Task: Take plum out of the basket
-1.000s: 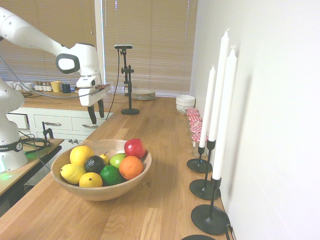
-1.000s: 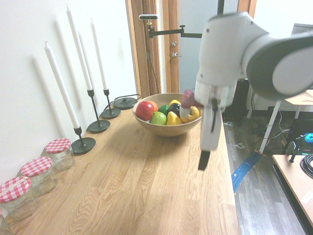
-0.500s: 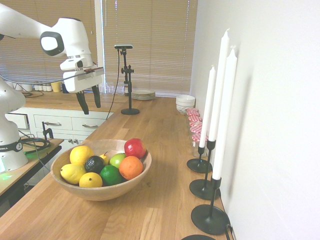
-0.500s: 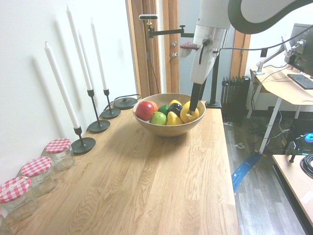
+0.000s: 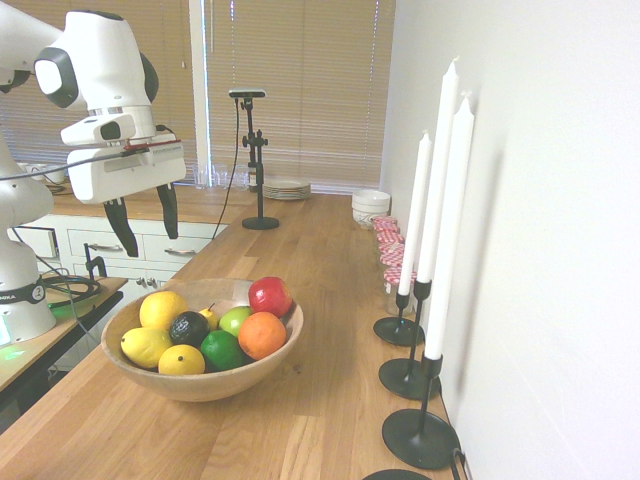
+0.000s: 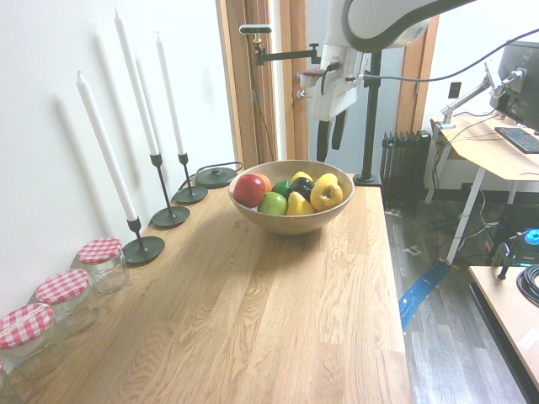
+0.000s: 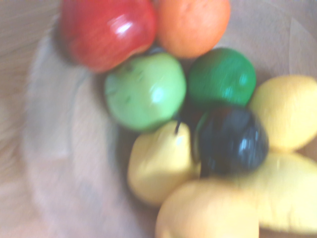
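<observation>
Since the earlier frames we see our gripper (image 5: 140,212) swing from beyond the basket (image 5: 252,367) to a spot high above its near-left side, with the wrist rolled a little on the way. Its two dark fingers stand apart and hold nothing. In the second exterior view the gripper (image 6: 332,140) hangs above the far rim of the basket (image 6: 290,222), well clear of the fruit.

We find the plum (image 5: 188,327) still inside the basket, nestled between the lemons (image 5: 163,310) and touching the lime (image 5: 222,349). From the wrist camera the plum (image 7: 233,140) shows dark and glossy, though blurred, with a green apple (image 7: 144,91) and a pear (image 7: 158,163) close by.

We judge the approach mostly done and the descent not yet begun. The tight crowding around the plum suggests the fingers will need to slip in carefully between its neighbours.
</observation>
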{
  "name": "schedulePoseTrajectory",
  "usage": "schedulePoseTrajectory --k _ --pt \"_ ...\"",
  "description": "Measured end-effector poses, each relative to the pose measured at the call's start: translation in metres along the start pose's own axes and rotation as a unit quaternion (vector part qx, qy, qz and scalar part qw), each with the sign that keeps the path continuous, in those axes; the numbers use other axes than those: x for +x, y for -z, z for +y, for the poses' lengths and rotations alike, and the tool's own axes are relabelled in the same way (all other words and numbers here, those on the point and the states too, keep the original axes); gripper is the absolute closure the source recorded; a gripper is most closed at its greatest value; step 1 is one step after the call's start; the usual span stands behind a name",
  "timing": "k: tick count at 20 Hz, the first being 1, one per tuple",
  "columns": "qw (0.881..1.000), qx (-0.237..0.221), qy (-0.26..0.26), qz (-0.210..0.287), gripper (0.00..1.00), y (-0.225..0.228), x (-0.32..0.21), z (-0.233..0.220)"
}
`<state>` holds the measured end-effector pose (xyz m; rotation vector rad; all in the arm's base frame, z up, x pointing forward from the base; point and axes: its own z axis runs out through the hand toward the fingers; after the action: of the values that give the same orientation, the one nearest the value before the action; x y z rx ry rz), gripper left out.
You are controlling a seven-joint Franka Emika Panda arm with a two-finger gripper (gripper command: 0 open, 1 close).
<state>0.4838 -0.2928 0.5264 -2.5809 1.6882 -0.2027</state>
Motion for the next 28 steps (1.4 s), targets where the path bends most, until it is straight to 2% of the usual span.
schedulePoseTrajectory --k 7,14,23,24,28 --pt "1.000 -0.010 -0.011 -0.023 0.00 -0.036 0.039 -0.036" --pt "0.998 -0.018 -0.036 -0.045 0.00 -0.069 0.067 -0.021" --pt "0.997 -0.030 -0.038 -0.061 0.00 -0.109 0.071 -0.017" --pt "0.997 -0.032 -0.036 -0.064 1.00 -0.113 0.070 -0.016" --pt "0.997 -0.034 -0.031 -0.065 1.00 -0.127 0.067 -0.011"
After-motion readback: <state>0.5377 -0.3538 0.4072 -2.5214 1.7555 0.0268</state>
